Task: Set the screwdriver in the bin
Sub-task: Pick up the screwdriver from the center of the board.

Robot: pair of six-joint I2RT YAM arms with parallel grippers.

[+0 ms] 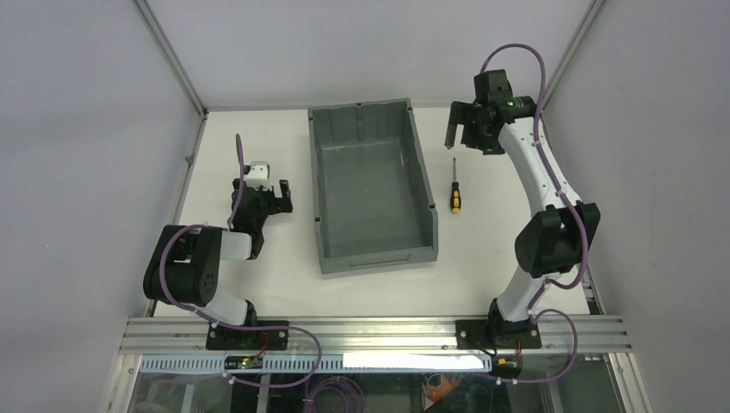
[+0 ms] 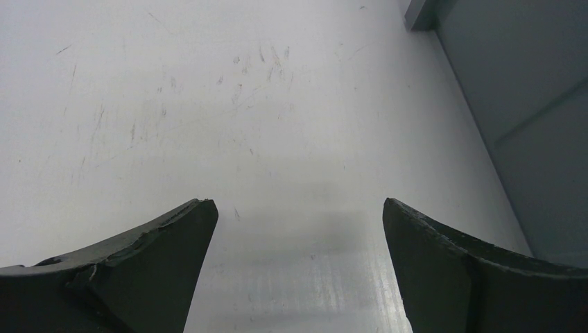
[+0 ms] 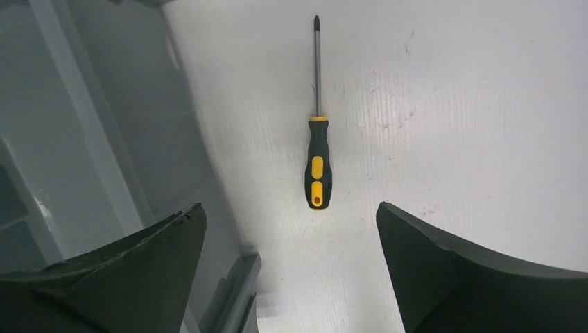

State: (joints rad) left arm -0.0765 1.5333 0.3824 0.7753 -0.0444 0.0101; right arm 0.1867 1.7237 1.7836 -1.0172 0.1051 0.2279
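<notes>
Right tool [image 3: 290, 209]: spread wide | screwdriver [image 3: 317, 163]: yellow-black handle, thin dark shaft

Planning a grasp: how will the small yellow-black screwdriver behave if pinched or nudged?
The small yellow-black screwdriver likely stays stiff: thin metal shaft, solid handle. Lying flat on the white table, its rounded handle may roll if nudged. Probably light, given its size.

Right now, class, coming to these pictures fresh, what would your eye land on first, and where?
The large grey bin fills the middle of the white table, nothing visible inside. Just right of it the small yellow-and-black screwdriver lies flat on the table, clear of the bin wall, and the right gripper hangs open above it.
</notes>
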